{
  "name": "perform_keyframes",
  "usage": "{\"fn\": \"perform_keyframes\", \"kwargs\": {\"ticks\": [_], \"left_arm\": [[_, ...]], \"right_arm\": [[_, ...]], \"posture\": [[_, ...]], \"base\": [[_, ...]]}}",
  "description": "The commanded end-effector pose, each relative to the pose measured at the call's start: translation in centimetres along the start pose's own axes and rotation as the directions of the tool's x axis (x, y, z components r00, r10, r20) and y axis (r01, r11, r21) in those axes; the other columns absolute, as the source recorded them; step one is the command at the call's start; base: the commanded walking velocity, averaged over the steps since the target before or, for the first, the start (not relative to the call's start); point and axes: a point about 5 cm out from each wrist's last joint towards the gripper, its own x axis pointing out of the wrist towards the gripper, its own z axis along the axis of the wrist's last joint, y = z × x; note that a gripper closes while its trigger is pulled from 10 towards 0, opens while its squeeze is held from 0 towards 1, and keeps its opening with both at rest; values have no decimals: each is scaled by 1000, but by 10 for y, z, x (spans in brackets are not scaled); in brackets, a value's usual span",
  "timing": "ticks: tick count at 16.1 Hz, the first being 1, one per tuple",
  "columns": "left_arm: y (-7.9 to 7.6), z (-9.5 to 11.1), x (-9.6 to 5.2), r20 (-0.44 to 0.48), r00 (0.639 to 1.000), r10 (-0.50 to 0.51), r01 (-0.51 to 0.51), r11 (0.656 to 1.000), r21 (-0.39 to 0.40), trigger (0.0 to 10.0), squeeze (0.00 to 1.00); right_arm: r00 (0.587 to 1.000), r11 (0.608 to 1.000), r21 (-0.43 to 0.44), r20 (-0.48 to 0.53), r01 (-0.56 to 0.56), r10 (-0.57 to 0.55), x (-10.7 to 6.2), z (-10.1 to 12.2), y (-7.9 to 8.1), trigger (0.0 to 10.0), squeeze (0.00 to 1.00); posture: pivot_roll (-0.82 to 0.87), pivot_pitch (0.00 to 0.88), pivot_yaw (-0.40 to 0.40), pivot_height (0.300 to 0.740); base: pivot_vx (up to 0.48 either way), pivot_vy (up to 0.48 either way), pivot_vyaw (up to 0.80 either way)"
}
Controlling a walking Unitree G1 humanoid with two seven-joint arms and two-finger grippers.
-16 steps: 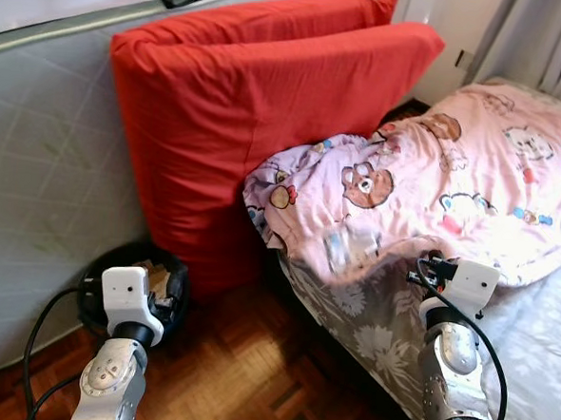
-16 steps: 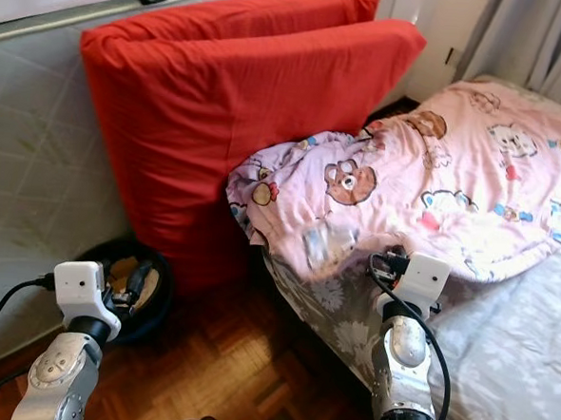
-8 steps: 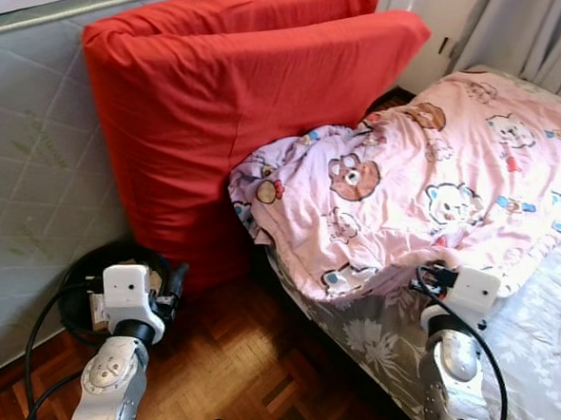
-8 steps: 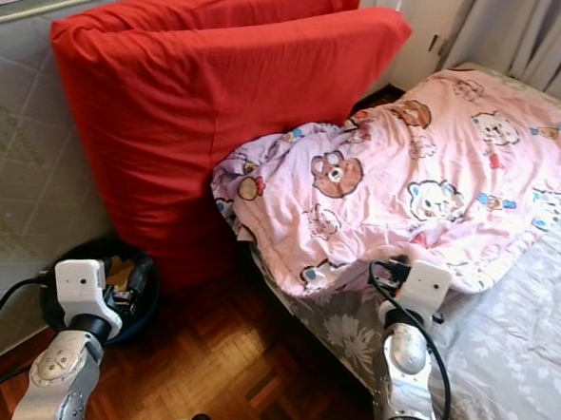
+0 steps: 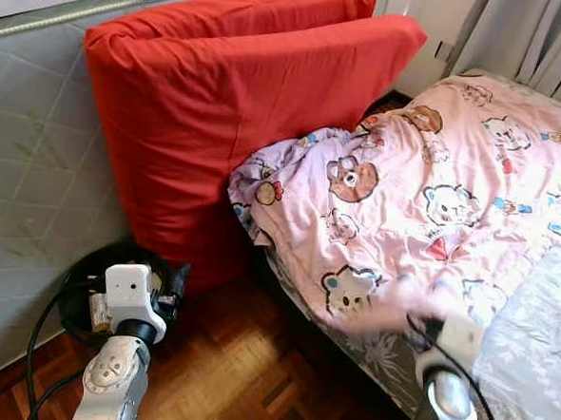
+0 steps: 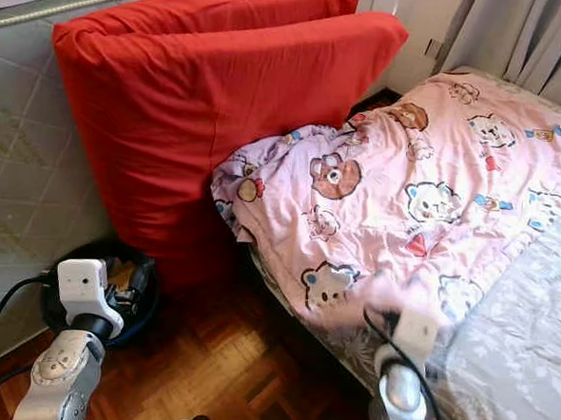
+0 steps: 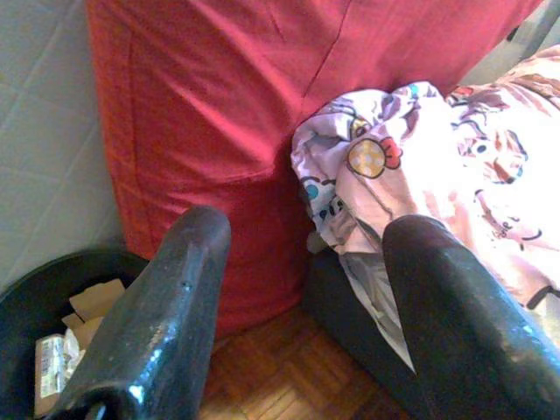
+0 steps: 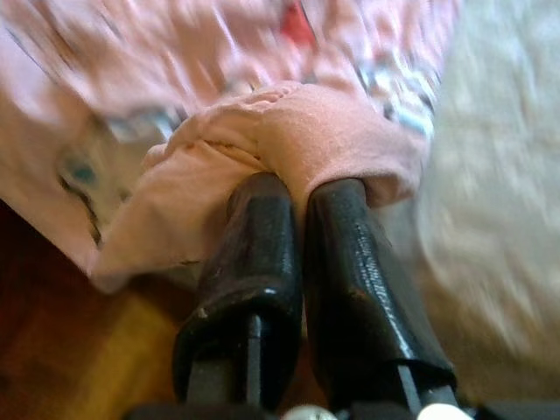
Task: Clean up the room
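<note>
Gripping a bunched fold of the pink blanket (image 8: 306, 140), the right gripper (image 8: 293, 197) has its two fingers (image 8: 254, 236) pressed together on the cloth, as the right wrist view shows. In the head views this gripper sits at about 5 o'clock, at the blanket's near edge, and is blurred. The blanket, printed with bears, lies spread across the bed (image 5: 540, 331) from the centre toward 2 o'clock; its crumpled corner hangs over the bed's side at the centre of the scene, touching the red cushions (image 5: 239, 112). Grey flowered sheet (image 6: 511, 329) shows at 4 o'clock, beside the blanket.

The two red cushions stand upright, one behind the other, from 10 to 1 o'clock, leaning against a quilted grey mattress (image 5: 27, 156) that occupies 9 o'clock. A black bin (image 5: 80, 293) holding card and paper scraps stands on the parquet floor (image 5: 242, 370) at 8 o'clock, just beside the cushions' lower end.

The left gripper (image 7: 297, 289) is at 7 o'clock, above the floor near the bin; its fingers (image 7: 166, 306) are spread apart with nothing between them. Its wrist view looks past them at the cushions, the blanket's corner and the bin. Grey curtains (image 5: 539, 40) hang at 1 o'clock.
</note>
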Motion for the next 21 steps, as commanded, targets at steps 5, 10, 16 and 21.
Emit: {"fn": "perform_keyframes", "kwargs": {"ticks": [5,10,16,21], "left_arm": [[0,-4,0,-17,1000,1,-1,1000,10,10000,0],[0,-3,2,-15,1000,1,-1,1000,9,10000,0],[-1,-3,2,-14,1000,1,-1,1000,7,10000,0],[-1,-2,2,-12,1000,1,0,1000,7,10000,0]], "right_arm": [[960,997,-73,-273,39,-58,-8,-47,-22,10000,0],[925,998,-66,-380,-16,-10,-16,-75,-24,10000,0],[909,997,-65,-417,-30,0,-21,-87,-31,10000,0],[907,998,-61,-422,-32,3,-22,-90,-33,10000,988]], "posture": [[110,131,-31,740],[109,137,-28,740],[110,141,-29,740],[111,142,-27,740]], "base": [[0,0,0],[0,0,0],[0,0,0],[0,0,0]]}}
